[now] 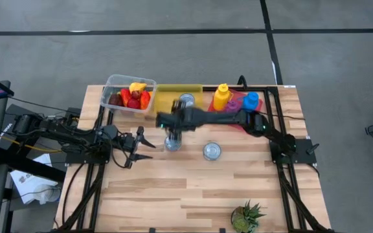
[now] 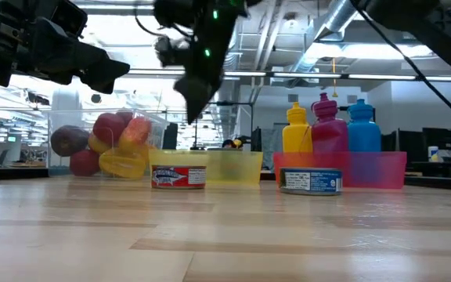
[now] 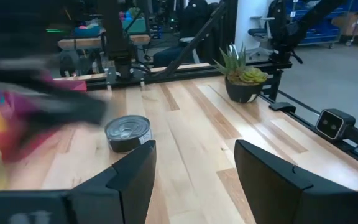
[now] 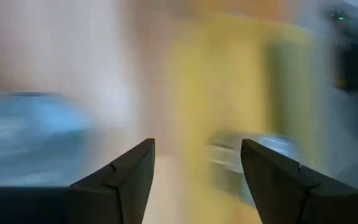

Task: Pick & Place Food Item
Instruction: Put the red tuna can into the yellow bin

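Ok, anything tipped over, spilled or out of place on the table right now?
Nothing stands out. Both loose cans sit flat on the table, a third can lies in the yellow bin, and the bottles stand upright in the pink bin.

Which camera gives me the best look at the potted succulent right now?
The left wrist view: the potted succulent shows whole and sharp at the table's edge, leaves and dark pot both clear. The high view catches it only from above, small, at the table's near edge. The low view and right wrist view do not show it.
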{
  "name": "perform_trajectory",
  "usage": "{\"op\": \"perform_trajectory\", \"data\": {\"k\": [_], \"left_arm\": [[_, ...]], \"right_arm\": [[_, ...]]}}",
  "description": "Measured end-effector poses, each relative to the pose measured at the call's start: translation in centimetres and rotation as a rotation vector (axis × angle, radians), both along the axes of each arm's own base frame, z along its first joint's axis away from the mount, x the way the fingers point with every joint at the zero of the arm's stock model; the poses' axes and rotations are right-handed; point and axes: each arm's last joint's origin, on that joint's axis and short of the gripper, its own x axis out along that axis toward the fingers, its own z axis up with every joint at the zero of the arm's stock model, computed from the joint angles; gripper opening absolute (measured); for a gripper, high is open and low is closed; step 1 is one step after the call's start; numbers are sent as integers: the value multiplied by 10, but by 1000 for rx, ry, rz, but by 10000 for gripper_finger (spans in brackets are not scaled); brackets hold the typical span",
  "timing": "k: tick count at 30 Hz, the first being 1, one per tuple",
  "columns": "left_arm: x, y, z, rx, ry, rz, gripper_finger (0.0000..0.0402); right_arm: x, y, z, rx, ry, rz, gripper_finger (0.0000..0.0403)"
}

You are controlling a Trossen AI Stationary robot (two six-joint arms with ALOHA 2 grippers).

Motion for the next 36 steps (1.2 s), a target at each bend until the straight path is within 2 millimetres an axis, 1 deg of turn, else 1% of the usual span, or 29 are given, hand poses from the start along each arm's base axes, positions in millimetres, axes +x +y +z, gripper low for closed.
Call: {"op": "perform_trajectory", "data": {"k": [5, 8, 11, 13, 15, 17, 19, 22, 24, 27, 30, 33, 36], "left_arm": [[-1, 2, 5, 8, -37, 59, 209], [-5, 3, 11, -3, -85, 79, 209], [-10, 3, 17, -31, -118, 80, 209], [-14, 3, 16, -48, -137, 88, 209], [-19, 4, 10, -50, -150, 119, 209], [-23, 6, 3, -41, -140, 181, 209], [-24, 7, 3, -25, -140, 215, 209], [-26, 7, 6, -13, -172, 206, 209], [-26, 7, 7, 3, -185, 197, 209], [-26, 7, 7, 15, -187, 194, 209], [-26, 7, 7, 17, -177, 194, 209], [-26, 7, 6, 27, -172, 193, 209], [-26, 7, 6, 30, -169, 193, 209]], "right_arm": [[5, 68, -8, 226, 1, 236, 227], [5, 104, -15, 243, 9, 313, 227], [2, 131, -14, 249, -4, 357, 228], [-1, 143, -14, 253, -10, 362, 227], [-2, 152, -20, 240, -9, 362, 227], [-3, 156, -31, 232, -14, 363, 227], [-2, 160, -41, 234, -26, 370, 227], [3, 167, -54, 261, -109, 403, 223], [6, 173, -59, 277, -166, 439, 217], [11, 183, -56, 279, -256, 484, 206], [11, 187, -55, 272, -268, 506, 193], [10, 183, -57, 272, -248, 493, 181], [11, 174, -58, 271, -224, 473, 174]]}}
